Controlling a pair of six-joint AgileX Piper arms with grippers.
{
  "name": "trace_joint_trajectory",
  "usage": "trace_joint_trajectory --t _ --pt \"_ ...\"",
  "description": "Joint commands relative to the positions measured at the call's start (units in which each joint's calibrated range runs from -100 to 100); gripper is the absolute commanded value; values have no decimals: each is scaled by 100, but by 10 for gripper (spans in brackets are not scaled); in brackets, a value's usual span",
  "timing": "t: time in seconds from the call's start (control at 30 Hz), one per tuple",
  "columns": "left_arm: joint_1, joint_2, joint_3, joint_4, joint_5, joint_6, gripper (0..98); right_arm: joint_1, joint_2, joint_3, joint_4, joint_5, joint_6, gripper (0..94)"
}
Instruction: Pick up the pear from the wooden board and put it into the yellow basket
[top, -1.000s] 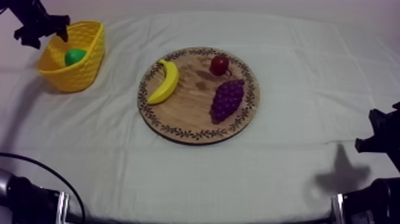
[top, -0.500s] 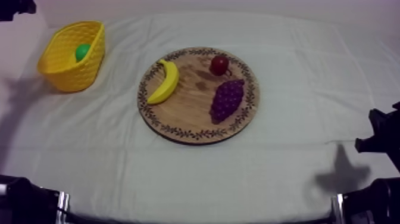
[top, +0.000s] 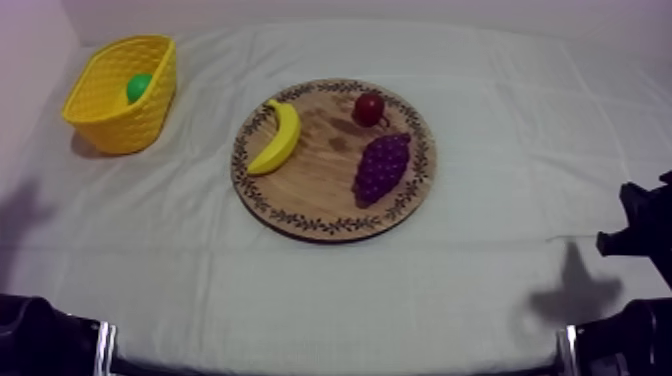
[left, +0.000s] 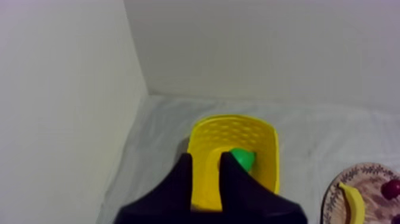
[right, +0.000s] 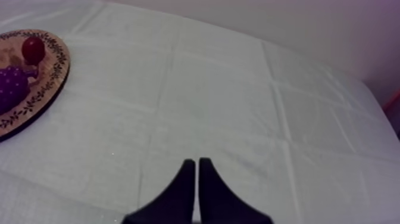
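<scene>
The green pear (top: 139, 86) lies inside the yellow basket (top: 110, 125) at the table's far left. In the left wrist view my left gripper (left: 207, 156) hangs high above and short of the basket (left: 232, 128), its fingers a little apart with nothing between them; the pear (left: 243, 158) shows just past one fingertip. My right gripper (top: 640, 225) rests low at the right edge. Its fingers (right: 194, 161) lie together as a narrow wedge over bare cloth.
The round wooden board (top: 310, 180) sits mid-table with a banana (top: 277, 137), a bunch of grapes (top: 382, 167) and a small red fruit (top: 369, 108) on it. Open cloth lies between board and basket and along the front. A wall stands close behind the basket.
My left arm has pulled back from over the basket and left the top view at the upper left. The pear has settled slightly deeper in the basket.
</scene>
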Motion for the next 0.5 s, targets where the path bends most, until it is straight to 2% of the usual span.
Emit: trace_joint_trajectory --t 0.0,0.47 --pt "-8 -846 535 0 -276 -12 105 0 -1 -1 0 0 1 3" --pt "29 -3008 2935 -2 -1359 10 6 0 -1 -1 0 0 1 3"
